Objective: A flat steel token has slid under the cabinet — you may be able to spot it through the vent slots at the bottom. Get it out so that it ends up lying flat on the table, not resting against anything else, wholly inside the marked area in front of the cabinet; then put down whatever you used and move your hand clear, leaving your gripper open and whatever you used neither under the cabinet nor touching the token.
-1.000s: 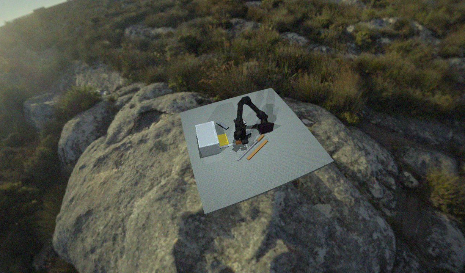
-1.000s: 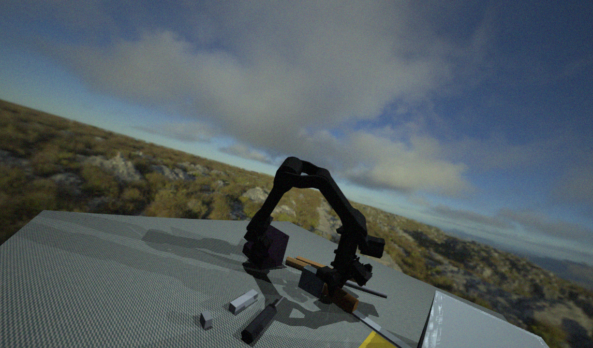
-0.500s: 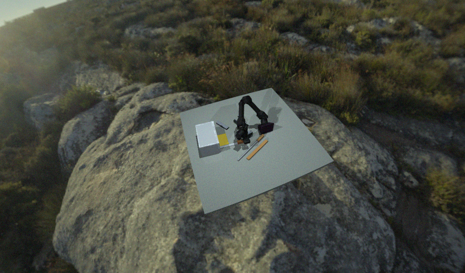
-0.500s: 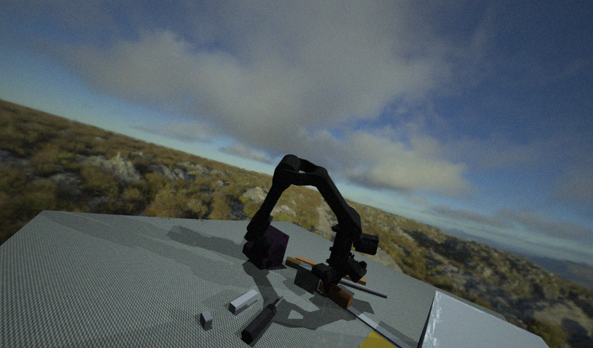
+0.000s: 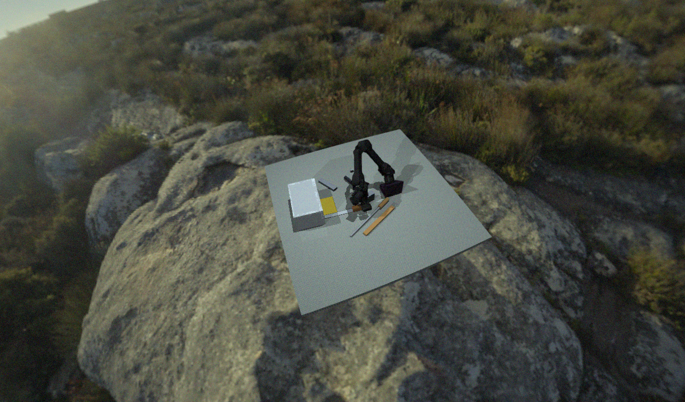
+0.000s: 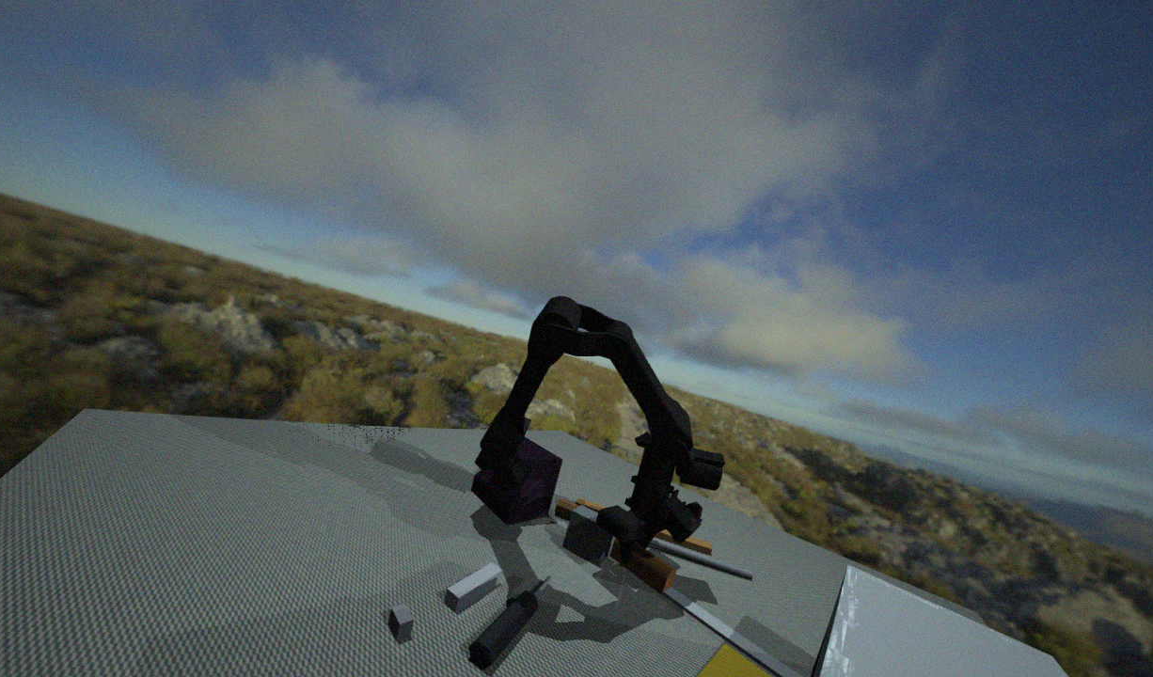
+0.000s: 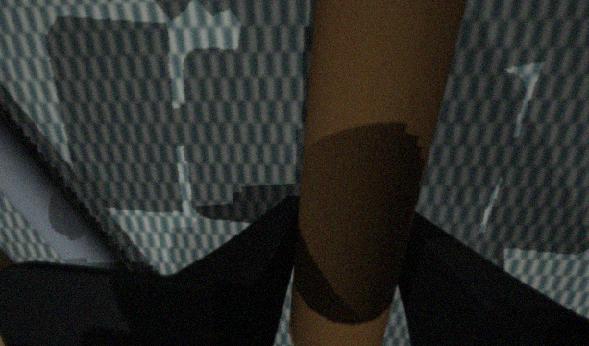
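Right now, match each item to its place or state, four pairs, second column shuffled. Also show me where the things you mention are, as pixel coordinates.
1. tool with the brown handle (image 5: 356, 207) (image 6: 650, 568) (image 7: 366, 96)
2. yellow area (image 5: 328, 205) (image 6: 732, 662)
3. white-topped cabinet (image 5: 305, 196) (image 6: 925, 636)
4. flat orange-brown bar (image 5: 379, 220)

A. directly in front of the cabinet
B. lies beside a rod with an orange-brown handle (image 5: 370, 220)
C. handle held between the gripper's (image 5: 363, 204) (image 6: 637, 547) (image 7: 354, 240) fingers
D. box-shaped, standing near an edge of the table (image 5: 385, 259) (image 6: 227, 522)

Pairs: 1-C, 2-A, 3-D, 4-B
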You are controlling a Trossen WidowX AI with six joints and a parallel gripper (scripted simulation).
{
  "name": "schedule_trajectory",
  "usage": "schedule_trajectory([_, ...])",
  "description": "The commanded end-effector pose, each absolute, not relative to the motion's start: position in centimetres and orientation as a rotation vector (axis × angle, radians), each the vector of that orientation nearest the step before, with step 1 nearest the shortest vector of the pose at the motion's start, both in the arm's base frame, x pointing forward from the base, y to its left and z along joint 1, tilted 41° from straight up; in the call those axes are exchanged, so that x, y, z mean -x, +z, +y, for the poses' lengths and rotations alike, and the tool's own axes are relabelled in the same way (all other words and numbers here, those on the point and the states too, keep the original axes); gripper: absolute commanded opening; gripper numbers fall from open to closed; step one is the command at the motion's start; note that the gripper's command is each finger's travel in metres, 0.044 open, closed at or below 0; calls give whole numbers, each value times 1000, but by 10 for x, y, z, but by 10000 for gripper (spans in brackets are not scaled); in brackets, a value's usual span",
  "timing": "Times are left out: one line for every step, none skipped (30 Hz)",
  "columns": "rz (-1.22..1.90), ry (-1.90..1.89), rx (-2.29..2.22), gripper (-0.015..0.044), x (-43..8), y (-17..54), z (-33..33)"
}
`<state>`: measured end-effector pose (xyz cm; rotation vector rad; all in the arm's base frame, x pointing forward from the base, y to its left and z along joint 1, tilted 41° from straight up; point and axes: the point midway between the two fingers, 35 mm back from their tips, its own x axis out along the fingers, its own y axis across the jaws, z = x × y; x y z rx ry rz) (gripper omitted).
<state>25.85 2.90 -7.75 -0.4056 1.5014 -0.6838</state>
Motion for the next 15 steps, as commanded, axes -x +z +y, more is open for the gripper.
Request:
schedule_trajectory([1505,-686,408,0,-248,-79,30])
schedule_trajectory([1505,-686,408,0,-247,-79,30])
schedule_trajectory([1505,-686,408,0,-245,-79,31])
schedule_trajectory([1505,-686,408,0,-244,-79,31])
schedule_trajectory([1505,-686,408,0,-243,-79,31])
schedule_trajectory([1505,-686,408,0,-242,-80,31])
schedule_trajectory([1504,-686,408,0,-244,-79,31])
schedule_trajectory([1503,-684,407,0,-247,-79,31])
schedule_trajectory([1502,-683,407,0,-249,-79,32])
schedule_trajectory([1502,-683,407,0,-249,-79,32])
schedule_trajectory([1502,-683,407,0,-248,-79,33])
schedule_trajectory([1502,-683,407,0,-248,-80,33])
schedule_trajectory([1502,-683,406,0,-248,-80,34])
schedule_trajectory([1503,-683,406,0,-248,-81,35])
schedule_trajectory([1503,-683,406,0,-248,-81,37])
